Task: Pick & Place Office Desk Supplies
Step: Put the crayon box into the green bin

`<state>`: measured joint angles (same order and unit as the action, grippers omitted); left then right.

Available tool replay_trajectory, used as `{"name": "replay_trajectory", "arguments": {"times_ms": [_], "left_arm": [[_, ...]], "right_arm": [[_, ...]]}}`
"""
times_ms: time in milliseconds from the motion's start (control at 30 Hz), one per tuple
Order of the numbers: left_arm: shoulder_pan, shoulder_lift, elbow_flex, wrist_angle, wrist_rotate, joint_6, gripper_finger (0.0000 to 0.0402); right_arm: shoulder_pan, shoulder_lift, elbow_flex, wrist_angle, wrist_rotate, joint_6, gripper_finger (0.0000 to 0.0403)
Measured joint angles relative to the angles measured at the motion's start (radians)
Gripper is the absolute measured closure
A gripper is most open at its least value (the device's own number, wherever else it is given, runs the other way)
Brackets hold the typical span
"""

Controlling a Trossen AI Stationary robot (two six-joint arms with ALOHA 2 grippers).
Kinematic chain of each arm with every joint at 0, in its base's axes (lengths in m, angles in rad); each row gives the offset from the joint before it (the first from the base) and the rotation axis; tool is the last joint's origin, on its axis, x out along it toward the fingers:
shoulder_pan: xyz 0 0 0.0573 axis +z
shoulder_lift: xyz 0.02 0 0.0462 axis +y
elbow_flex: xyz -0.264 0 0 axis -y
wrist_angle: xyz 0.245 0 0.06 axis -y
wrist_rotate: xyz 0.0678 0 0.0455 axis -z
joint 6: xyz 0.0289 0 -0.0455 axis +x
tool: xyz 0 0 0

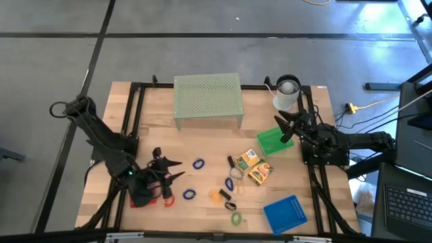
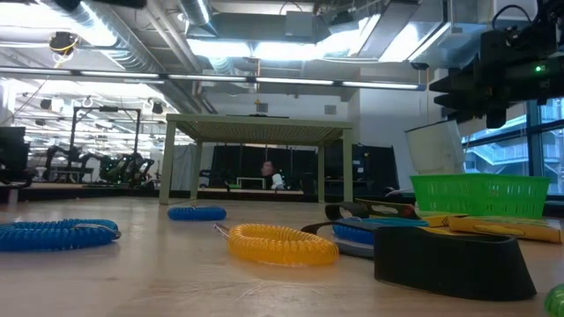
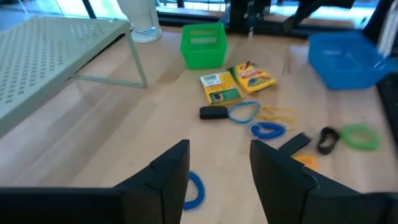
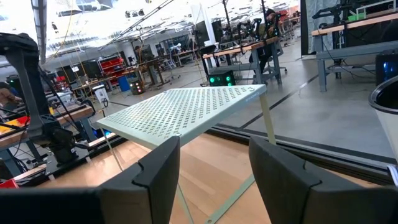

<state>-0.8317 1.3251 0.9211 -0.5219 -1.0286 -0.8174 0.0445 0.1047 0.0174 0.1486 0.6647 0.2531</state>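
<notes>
Left gripper (image 1: 174,169) is hovering near the desk's (image 1: 202,145) front-left corner, fingers spread, holding nothing; red tray (image 1: 150,200) is lying beneath the arm. Supplies are sitting mid-desk: blue rings (image 1: 198,164), black clip (image 1: 231,163), yellow boxes (image 1: 254,166), orange ring (image 1: 216,196), green ring (image 1: 236,218). Blue tray (image 1: 284,214) is sitting at the front-right corner. Right gripper (image 1: 280,127) is hanging over the green tray (image 1: 272,142) by the right edge, fingers spread, empty.

Pale green perforated mesh riser (image 1: 207,95), bright green slotted basket (image 3: 203,43), blue tray (image 1: 284,214), yellow crayon boxes (image 1: 254,166), orange coil (image 2: 283,244), light wood tabletop (image 1: 202,147).
</notes>
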Motion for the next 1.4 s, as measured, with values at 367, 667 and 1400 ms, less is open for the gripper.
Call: {"name": "replay_trajectory", "arguments": {"times_ms": [367,667,1400], "left_arm": [[0.086,0.147,-0.001,0.074,0.034,0.151,0.0244],[0.152,0.182,-0.001,0.085,0.139,0.176,0.0248],[0.281,0.183,-0.001,0.115,0.206,0.177,0.0249]], "right_arm": [[0.0,0.0,0.0,0.0,-0.132,0.366,0.0209],[0.001,0.0,0.0,0.051,-0.41,0.579,0.0209],[0.122,0.485,0.176,0.372,-0.463,0.264,0.0209]]}}
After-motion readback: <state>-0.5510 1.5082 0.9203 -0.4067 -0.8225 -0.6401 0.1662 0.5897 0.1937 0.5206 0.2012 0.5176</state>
